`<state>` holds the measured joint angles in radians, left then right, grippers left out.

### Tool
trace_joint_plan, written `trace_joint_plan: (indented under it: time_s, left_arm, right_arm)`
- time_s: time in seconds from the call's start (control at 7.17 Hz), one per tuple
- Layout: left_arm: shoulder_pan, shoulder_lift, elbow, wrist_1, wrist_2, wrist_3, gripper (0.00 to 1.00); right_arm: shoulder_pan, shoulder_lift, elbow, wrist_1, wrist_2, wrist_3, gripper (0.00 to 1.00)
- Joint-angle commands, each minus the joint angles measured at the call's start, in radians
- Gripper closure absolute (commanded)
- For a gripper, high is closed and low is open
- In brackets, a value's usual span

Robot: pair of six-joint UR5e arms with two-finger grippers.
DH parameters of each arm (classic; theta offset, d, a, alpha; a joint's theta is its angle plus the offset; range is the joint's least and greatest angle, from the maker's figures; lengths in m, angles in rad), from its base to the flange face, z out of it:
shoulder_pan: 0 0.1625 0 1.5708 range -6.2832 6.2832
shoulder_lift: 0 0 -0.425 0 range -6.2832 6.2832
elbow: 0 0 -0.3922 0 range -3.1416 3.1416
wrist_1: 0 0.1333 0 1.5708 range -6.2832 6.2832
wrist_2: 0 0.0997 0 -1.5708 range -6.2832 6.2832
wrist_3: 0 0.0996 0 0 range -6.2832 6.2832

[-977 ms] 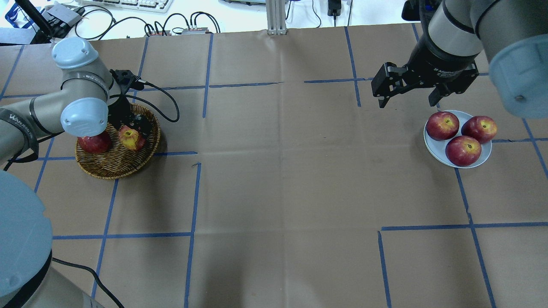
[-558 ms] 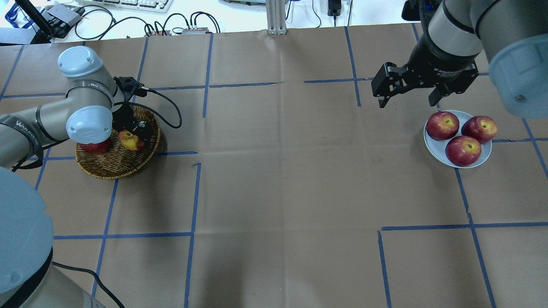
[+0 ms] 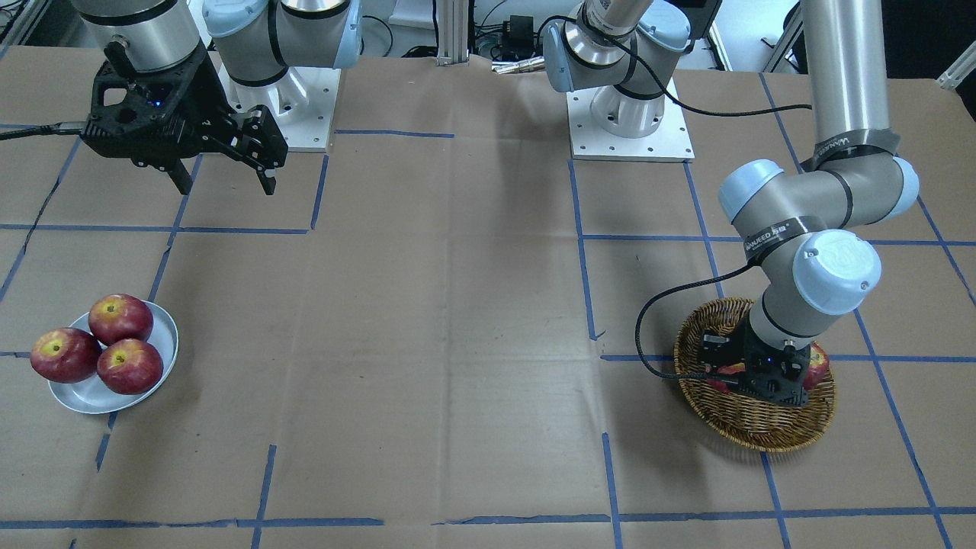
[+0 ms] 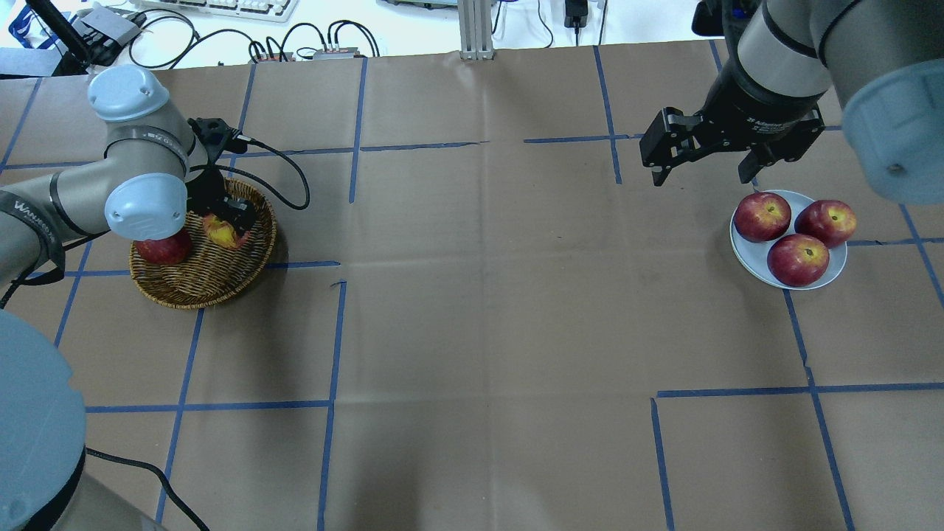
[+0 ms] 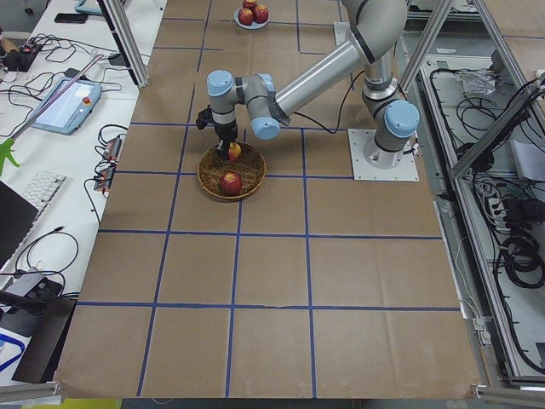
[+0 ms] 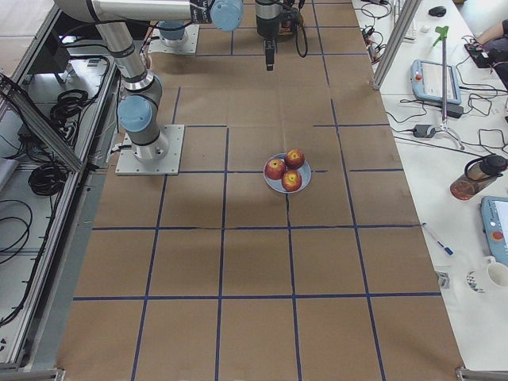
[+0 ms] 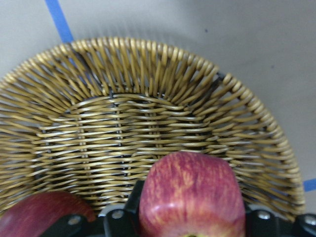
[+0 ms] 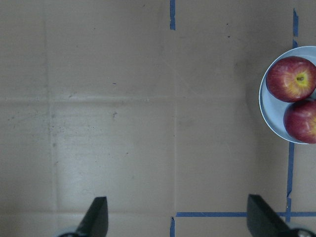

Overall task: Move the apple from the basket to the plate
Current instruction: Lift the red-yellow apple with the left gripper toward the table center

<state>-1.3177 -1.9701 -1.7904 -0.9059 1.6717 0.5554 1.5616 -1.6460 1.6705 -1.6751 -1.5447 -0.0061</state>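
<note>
Left gripper [image 7: 190, 226] closed on the apple [image 7: 191, 190], low inside the basket [image 7: 148, 64]; right gripper [image 4: 701, 179] wide open and empty near the plate [image 4: 746, 259] — risk: the smooth fruit slips from a shallow pinch, or rolls off the crowded plate.

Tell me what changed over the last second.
The left end effector closed on the apple. The right end effector, plate and dark apple stayed put.
</note>
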Motion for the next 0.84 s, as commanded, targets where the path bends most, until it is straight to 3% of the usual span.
trace_joint_plan:
  time_s: [0.0, 0.28, 0.7]
  left_arm:
    - [-0.069, 0.057, 0.011, -0.04, -0.003, -0.177, 0.56]
    - [-0.232, 0.079, 0.028, -0.073, 0.0, -0.436, 0.55]
    - [-0.485, 0.006, 0.135, -0.102, -0.001, -0.752, 0.54]
  right_arm:
    - [0.0, 0.0, 0.0, 0.0, 0.0, 0.0, 0.0]
    - [0.0, 0.0, 0.0, 0.0, 0.0, 0.0, 0.0]
    - [0.0, 0.0, 0.002, 0.0, 0.0, 0.0, 0.0]
